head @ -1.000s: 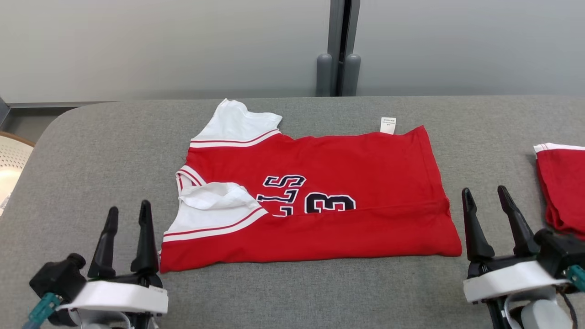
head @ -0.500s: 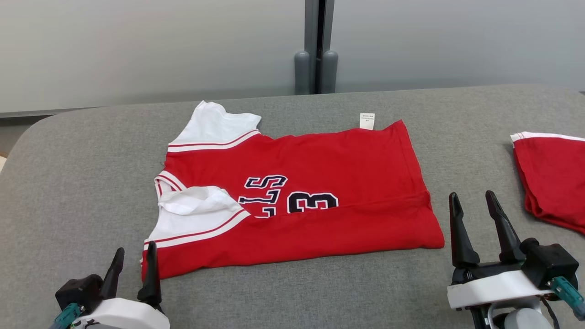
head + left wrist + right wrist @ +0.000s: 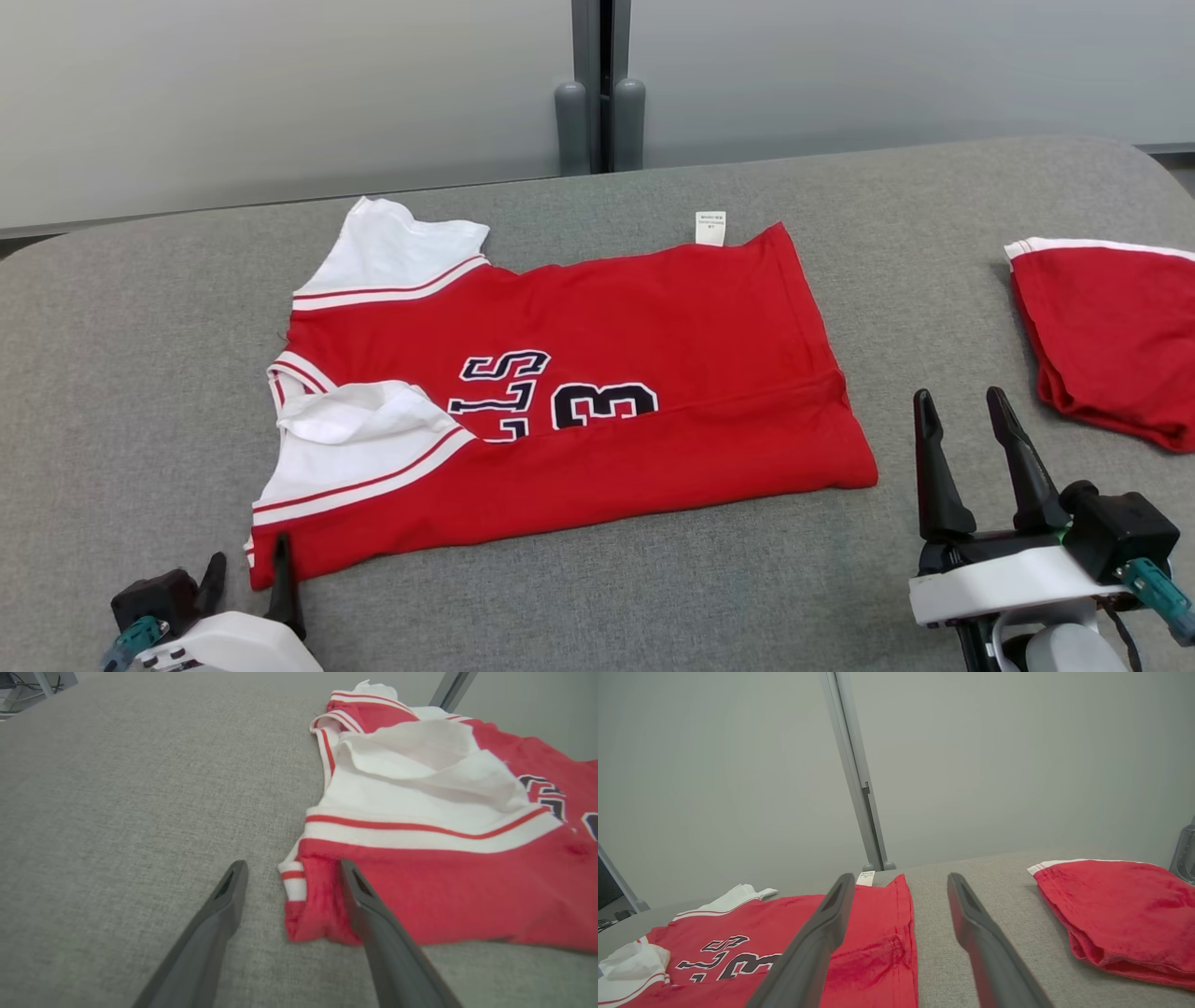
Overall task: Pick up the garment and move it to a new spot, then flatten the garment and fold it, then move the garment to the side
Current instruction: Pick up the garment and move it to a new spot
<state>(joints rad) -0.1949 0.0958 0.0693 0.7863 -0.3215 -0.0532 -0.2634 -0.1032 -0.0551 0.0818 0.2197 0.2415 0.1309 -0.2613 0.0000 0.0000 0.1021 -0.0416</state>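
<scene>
Lying flat across the middle of the grey bench point(image 3: 140, 355), the red jersey point(image 3: 597, 327) has its white sleeves toward the robot's left and its hem toward the right. A white label point(image 3: 710, 228) pokes out at its far edge. Bare bench runs wide on the left, along the near edge, and behind the jersey up to the far rim. On the right, a strip of open bench separates the hem from a second red garment point(image 3: 1111, 327) lying near the right edge.

The left fingers point(image 3: 282, 583) stand spread wide at the jersey's near left corner. In the left wrist view that corner sits between them and one finger overlaps the red cloth, though contact cannot be judged. The right fingers point(image 3: 934, 476) are also spread wide, holding nothing, just beside the hem's near corner.

Since a second ago the head camera has swung, and the left fingers have dropped from beside the sleeve to this corner.
</scene>
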